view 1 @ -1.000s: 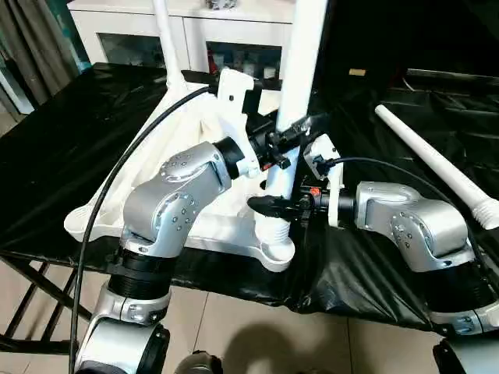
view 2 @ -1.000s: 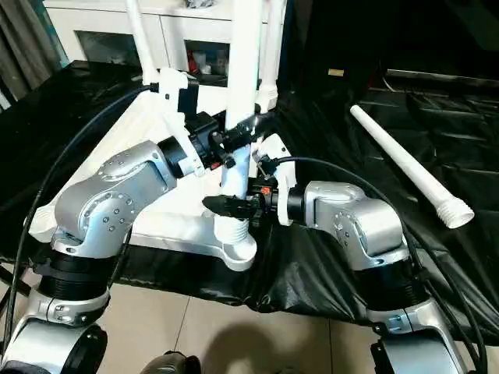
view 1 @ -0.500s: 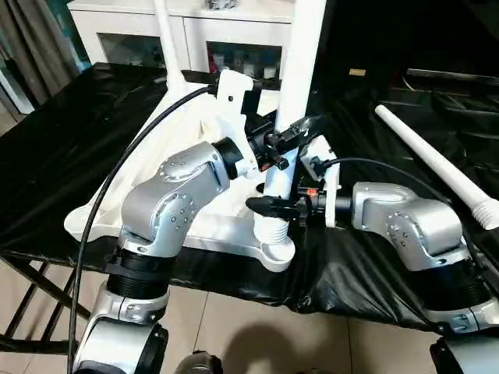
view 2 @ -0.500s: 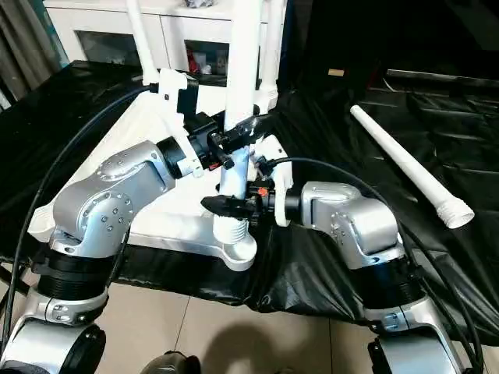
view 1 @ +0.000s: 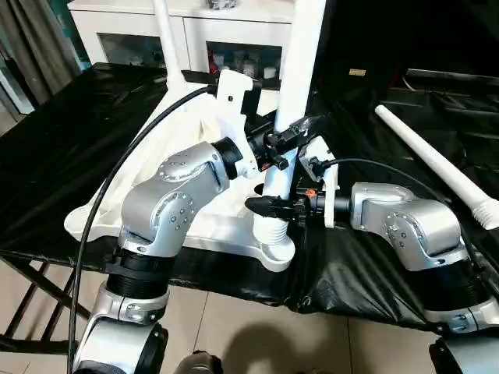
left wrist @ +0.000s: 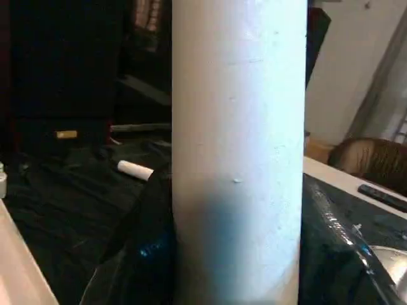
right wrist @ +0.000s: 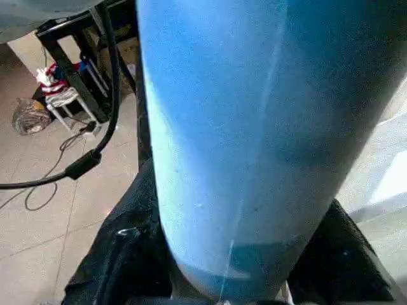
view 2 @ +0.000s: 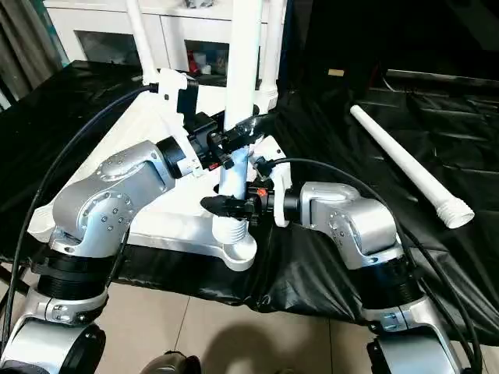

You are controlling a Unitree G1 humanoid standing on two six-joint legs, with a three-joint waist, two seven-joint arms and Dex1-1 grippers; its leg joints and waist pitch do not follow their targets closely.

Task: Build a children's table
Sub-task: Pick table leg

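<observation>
The children's table's white tabletop (view 2: 168, 226) lies underside up on the black-covered bench. A white leg (view 1: 300, 62) stands upright with its threaded end at the near corner socket (view 1: 274, 251). My left gripper (view 1: 287, 139) is shut on this leg at mid height. My right gripper (view 1: 273, 205) is shut on it lower down, just above the threads. In the left wrist view the leg (left wrist: 238, 159) runs between dark fingers (left wrist: 152, 241). The right wrist view has the leg (right wrist: 235, 140) between fingers (right wrist: 127, 254). Two more legs (view 1: 166, 39) (view 2: 269, 47) stand upright at the far corners.
A loose white leg (view 1: 437, 167) lies on the black sheet (view 1: 62, 140) to the right, threaded end towards the near edge. A white glass-door cabinet (view 1: 125, 31) stands behind the bench. Tiled floor (view 1: 234, 327) lies below the near edge. Black cables arc over both forearms.
The right gripper's fingers have closed in on the lower part of the leg and its arm has edged slightly left. The left gripper keeps its hold.
</observation>
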